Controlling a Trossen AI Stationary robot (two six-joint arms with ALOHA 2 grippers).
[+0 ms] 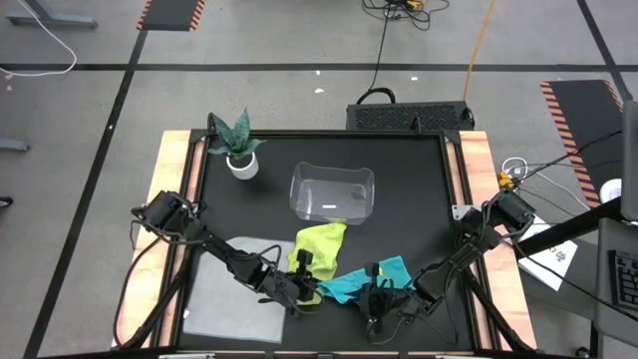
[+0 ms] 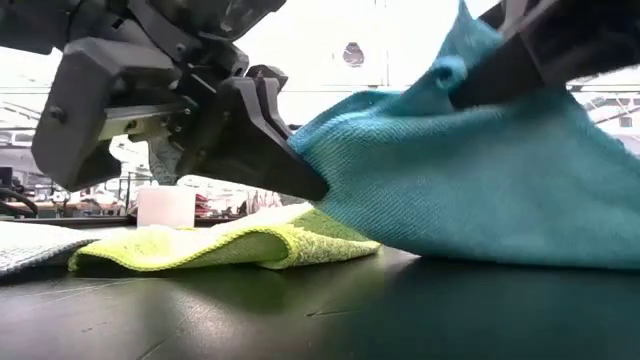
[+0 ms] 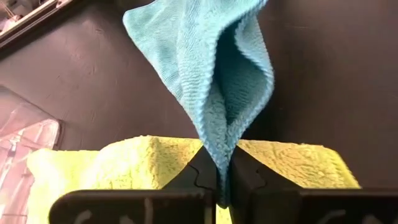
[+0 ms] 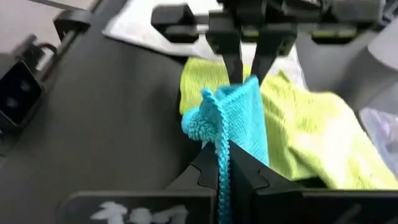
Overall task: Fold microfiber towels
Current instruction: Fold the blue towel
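My left gripper (image 3: 222, 177) is clamped on one edge of the teal towel (image 1: 364, 280), near the front edge of the table (image 1: 419, 199); the cloth runs up from between my fingers in a loose fold. My right gripper (image 4: 225, 171) is clenched on the opposite edge of the same towel, so the teal cloth is stretched between my two hands and lifted, only its lower part resting on the table top. The yellow-green towel (image 1: 319, 244) lies crumpled just behind and partly under the teal one, touching it. The grey towel (image 1: 229, 289) lies flat at the front left of the table, under my left arm. A clear plastic bin (image 1: 332, 191) sits near the table's centre; a small potted plant (image 1: 237, 145) stands at the back left.
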